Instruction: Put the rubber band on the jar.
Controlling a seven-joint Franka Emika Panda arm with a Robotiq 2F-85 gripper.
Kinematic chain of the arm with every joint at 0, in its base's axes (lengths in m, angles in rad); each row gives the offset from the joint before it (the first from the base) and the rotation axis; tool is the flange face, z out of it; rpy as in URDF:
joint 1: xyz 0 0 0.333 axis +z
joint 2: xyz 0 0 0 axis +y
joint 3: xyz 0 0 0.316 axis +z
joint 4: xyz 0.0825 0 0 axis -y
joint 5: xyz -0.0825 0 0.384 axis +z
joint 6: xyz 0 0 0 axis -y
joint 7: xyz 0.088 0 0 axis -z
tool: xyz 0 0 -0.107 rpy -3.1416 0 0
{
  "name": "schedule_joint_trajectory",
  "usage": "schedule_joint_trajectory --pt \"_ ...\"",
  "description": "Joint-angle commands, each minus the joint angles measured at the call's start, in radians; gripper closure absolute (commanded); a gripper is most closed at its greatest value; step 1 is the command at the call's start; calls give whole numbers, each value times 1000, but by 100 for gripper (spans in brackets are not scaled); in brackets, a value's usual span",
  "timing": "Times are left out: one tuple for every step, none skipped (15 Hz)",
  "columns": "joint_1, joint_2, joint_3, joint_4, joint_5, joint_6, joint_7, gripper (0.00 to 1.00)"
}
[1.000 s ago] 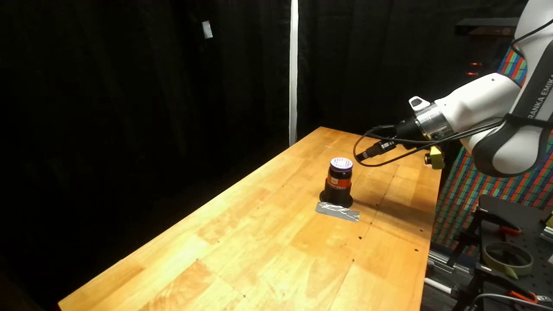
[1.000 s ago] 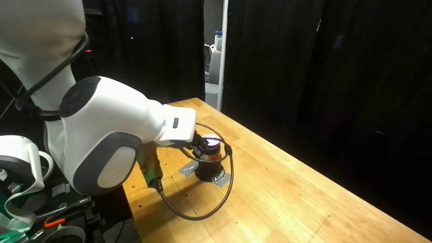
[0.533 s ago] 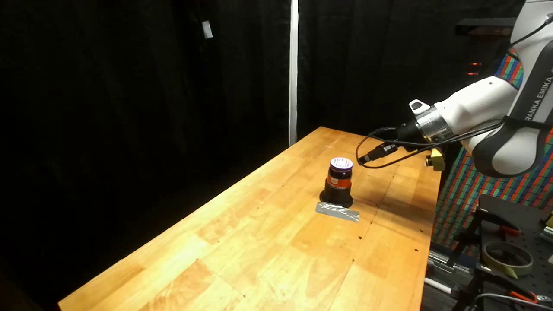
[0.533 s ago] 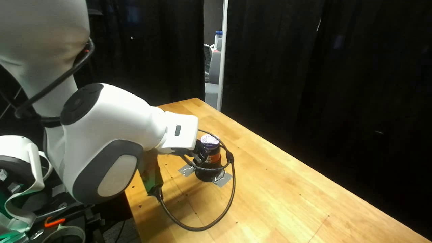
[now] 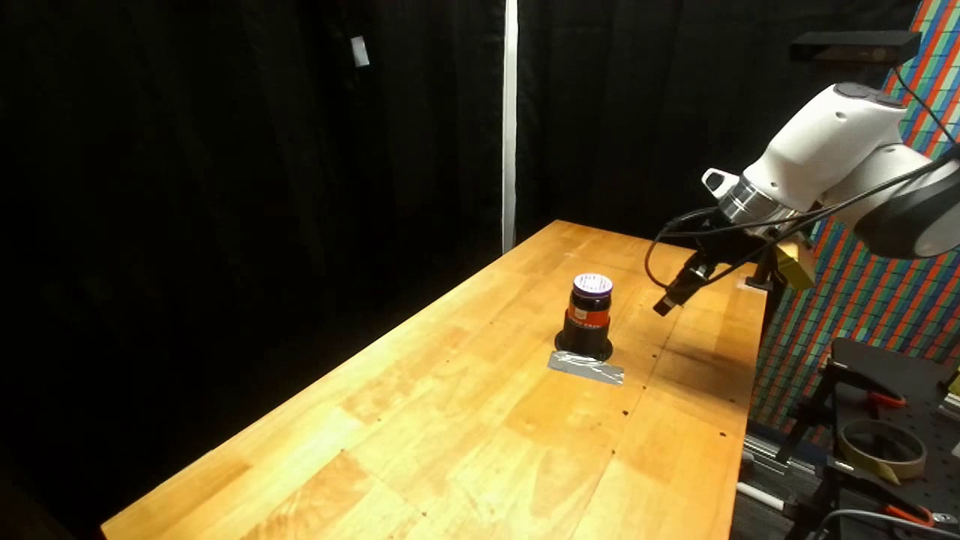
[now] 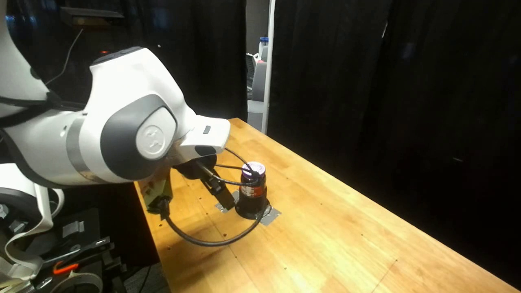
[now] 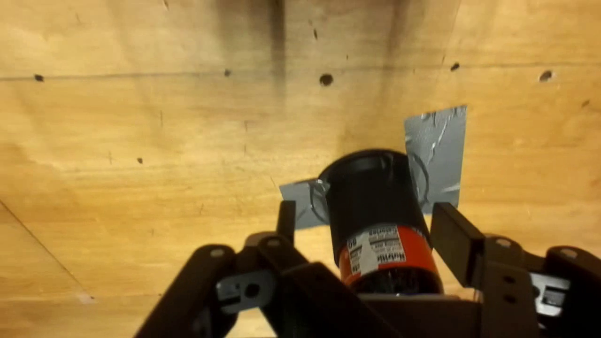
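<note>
The jar (image 5: pixel 589 315) has a purple-rimmed lid and an orange-red label. It stands upright in a black holder (image 5: pixel 581 343) on the wooden table. In the wrist view my gripper (image 7: pixel 371 230) is open, its fingers wide apart, with the jar (image 7: pixel 393 252) seen in the gap but not gripped. In an exterior view my gripper (image 5: pixel 664 306) points down at a slant, apart from the jar. Another exterior view has the gripper (image 6: pixel 228 201) low beside the holder (image 6: pixel 249 206). The rubber band cannot be made out. In the wrist view the lid is mostly hidden behind the gripper.
Grey tape (image 7: pixel 436 155) fixes the holder to the table (image 5: pixel 450 420). A black cable (image 6: pixel 211 243) loops from the wrist, passing in front of the jar. Past the table edge, a black shelf carries a tape roll (image 5: pixel 881 450) and clamps.
My gripper has drawn back from the jar, dropped lower and tilted more steeply downward. The arm's elbow has pulled back too. The jar and holder stay put.
</note>
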Motion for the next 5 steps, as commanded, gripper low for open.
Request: schedule_joint_trajectory --pt "50 15 100 -2 134 -200 -69 0" --pt "159 6 40 -2 241 -278 -138 0" --pt "184 8 51 -2 317 -328 -192 0" --pt "222 -9 56 -1 406 -388 -256 0" --pt "255 -23 60 2 497 -424 -330 0"
